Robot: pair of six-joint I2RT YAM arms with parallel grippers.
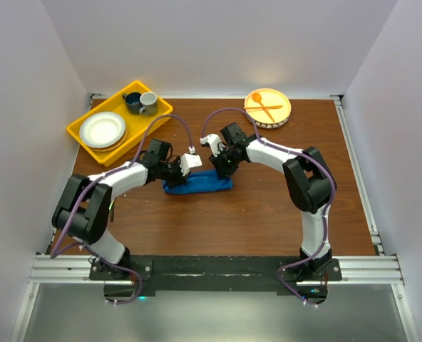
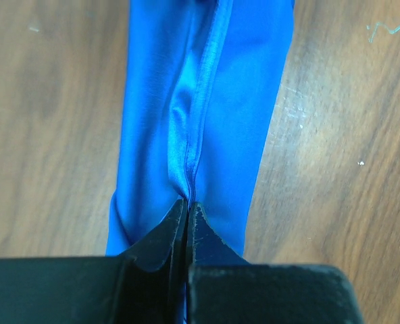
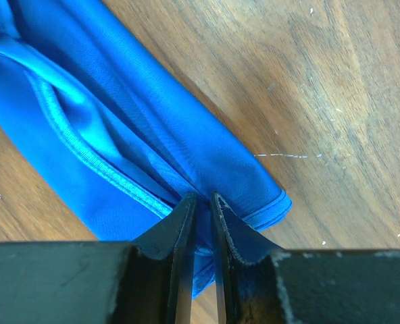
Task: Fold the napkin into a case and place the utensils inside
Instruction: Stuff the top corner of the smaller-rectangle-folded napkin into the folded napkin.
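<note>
The napkin (image 1: 200,187) lies in the middle of the brown table as a long, narrow, bright blue folded strip. My left gripper (image 1: 183,174) is at its left end. In the left wrist view the gripper (image 2: 187,204) is shut, pinching a raised hem ridge of the napkin (image 2: 213,101). My right gripper (image 1: 222,172) is at the right end. In the right wrist view the gripper (image 3: 203,197) is shut on a fold of the napkin (image 3: 139,115) near its corner. The metal utensils are out of view.
A yellow tray (image 1: 80,136) at the back left holds white plates (image 1: 103,130) and two cups (image 1: 141,102). At the back right a yellow plate (image 1: 279,105) carries an orange plastic spoon and fork (image 1: 262,107). White walls enclose the table on three sides.
</note>
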